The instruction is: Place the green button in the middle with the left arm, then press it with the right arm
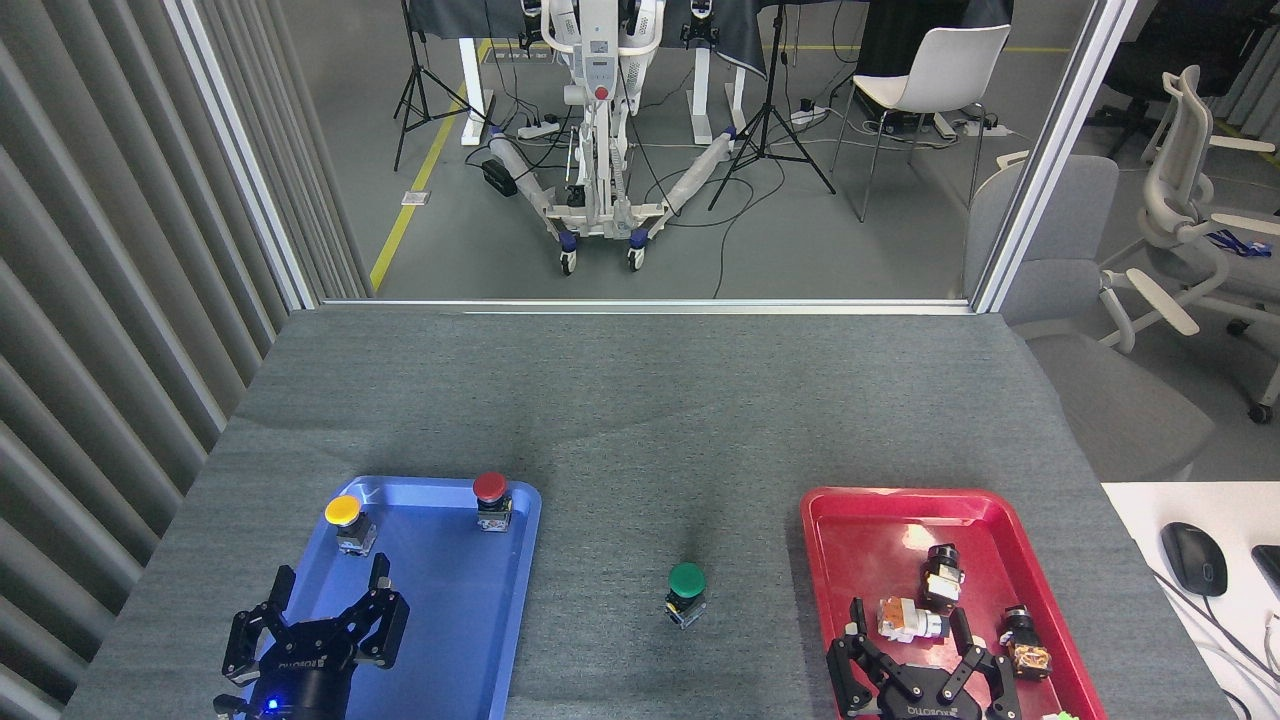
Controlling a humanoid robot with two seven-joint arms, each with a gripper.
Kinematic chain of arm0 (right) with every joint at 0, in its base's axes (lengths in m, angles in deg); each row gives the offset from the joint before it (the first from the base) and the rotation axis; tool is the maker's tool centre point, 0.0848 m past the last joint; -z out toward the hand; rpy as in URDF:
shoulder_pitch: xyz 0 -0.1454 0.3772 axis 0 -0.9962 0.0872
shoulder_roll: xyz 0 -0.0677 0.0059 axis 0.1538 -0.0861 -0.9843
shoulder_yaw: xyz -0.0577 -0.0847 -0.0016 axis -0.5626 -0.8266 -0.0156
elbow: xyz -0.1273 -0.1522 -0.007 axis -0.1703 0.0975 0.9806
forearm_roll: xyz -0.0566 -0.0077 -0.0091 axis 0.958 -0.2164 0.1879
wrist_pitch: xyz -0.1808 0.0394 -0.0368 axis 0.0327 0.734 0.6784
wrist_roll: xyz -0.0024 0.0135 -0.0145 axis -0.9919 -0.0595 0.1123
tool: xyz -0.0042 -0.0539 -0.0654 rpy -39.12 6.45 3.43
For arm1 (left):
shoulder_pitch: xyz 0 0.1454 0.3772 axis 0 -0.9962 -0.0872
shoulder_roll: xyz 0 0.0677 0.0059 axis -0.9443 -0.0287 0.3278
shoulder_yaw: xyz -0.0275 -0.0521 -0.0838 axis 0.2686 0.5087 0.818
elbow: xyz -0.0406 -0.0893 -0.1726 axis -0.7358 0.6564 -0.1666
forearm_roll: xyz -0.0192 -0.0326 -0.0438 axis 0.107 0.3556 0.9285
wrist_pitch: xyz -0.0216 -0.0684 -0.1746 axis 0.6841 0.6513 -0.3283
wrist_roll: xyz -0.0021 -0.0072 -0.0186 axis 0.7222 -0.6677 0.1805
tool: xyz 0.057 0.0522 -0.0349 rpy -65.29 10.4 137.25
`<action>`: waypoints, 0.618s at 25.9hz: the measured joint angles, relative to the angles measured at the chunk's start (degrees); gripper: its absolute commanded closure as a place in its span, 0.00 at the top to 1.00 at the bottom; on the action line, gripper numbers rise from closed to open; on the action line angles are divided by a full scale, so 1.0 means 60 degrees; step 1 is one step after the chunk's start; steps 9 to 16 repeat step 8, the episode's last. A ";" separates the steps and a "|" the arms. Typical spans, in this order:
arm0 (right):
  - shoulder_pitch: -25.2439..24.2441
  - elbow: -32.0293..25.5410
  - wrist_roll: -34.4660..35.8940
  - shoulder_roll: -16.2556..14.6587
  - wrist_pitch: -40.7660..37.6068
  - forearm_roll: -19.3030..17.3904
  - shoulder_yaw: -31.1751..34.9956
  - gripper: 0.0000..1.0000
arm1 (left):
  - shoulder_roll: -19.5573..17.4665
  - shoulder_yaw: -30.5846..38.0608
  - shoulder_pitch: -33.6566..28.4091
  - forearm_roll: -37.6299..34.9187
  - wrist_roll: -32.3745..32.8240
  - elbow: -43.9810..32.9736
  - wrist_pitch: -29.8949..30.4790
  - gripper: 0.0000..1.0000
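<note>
Currently green button sits upright on the bare grey surface between blue tray and red tray, nothing touching it. Left end effector spread open, empty, over blue tray. Right end effector looks spread too, partly cropped, empty.

Green button: standing upright on bare grey cloth, the middle, domed green cap topping a small silver-black square base. Sitting at roughly six o'clock of the table, well apart from both trays, touching neither gripper.
</note>
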 measured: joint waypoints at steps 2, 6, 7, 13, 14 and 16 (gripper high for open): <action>-0.0005 -0.0041 0.0107 -0.0018 -0.0042 -0.0001 -0.0003 1.00 | 0.0001 0.0000 0.0025 0.0000 0.0000 0.0113 0.0000 0.99; -0.0008 -0.0068 0.0230 -0.0027 -0.0084 -0.0003 -0.0012 1.00 | 0.0008 0.0000 0.0043 0.0000 0.0000 0.0203 0.0000 0.99; -0.0008 -0.0069 0.0256 -0.0027 -0.0085 -0.0003 -0.0016 1.00 | 0.0009 -0.0001 0.0048 0.0001 0.0000 0.0199 0.0000 0.99; -0.0008 -0.0070 0.0272 -0.0027 -0.0091 -0.0003 -0.0018 1.00 | 0.0009 -0.0001 0.0053 0.0000 0.0000 0.0192 0.0000 0.99; -0.0008 -0.0070 0.0272 -0.0027 -0.0091 -0.0003 -0.0018 1.00 | 0.0009 -0.0001 0.0053 0.0000 0.0000 0.0192 0.0000 0.99; -0.0008 -0.0070 0.0272 -0.0027 -0.0091 -0.0003 -0.0018 1.00 | 0.0009 -0.0001 0.0053 0.0000 0.0000 0.0192 0.0000 0.99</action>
